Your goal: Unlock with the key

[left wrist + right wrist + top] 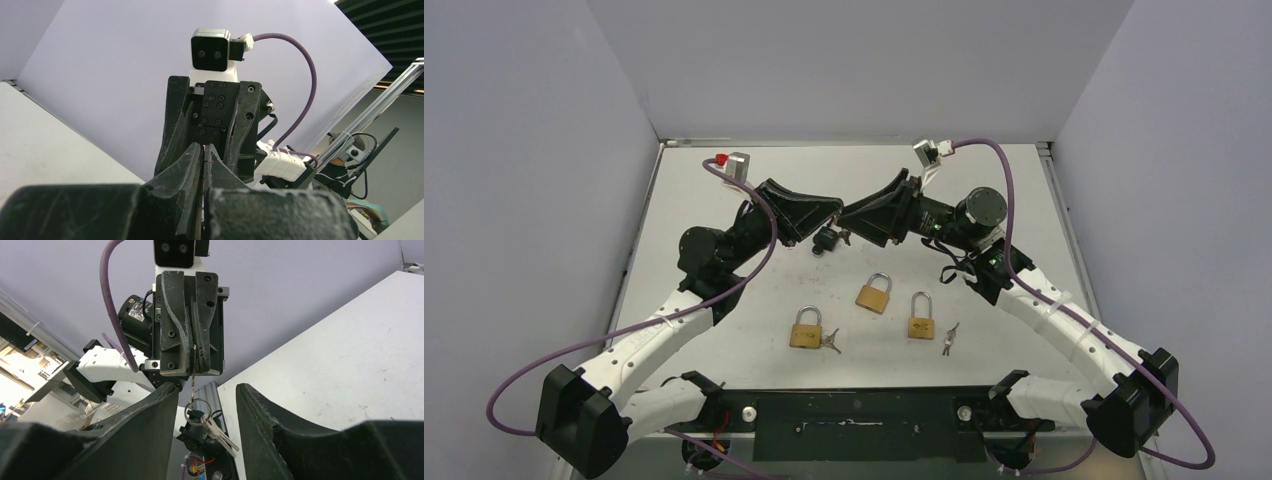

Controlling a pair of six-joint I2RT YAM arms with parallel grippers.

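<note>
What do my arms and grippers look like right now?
The left arm and right arm have white links with black joints and bases. The left gripper and right gripper are black, each with two scuffed wedge-shaped fingers. Purple cables run to boxy wrist cameras.

Brass-gold padlocks (805,336), silver keys (216,432), purple cables (770,222), a white table (1024,190).

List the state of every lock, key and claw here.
Left claw: shut on a key.
Right claw: open.
Left brass padlock: shut, lying flat.
Middle brass padlock: shut, lying flat.
Right brass padlock: shut, lying flat.
Black padlock: under the claw tips; shackle unclear.
</note>
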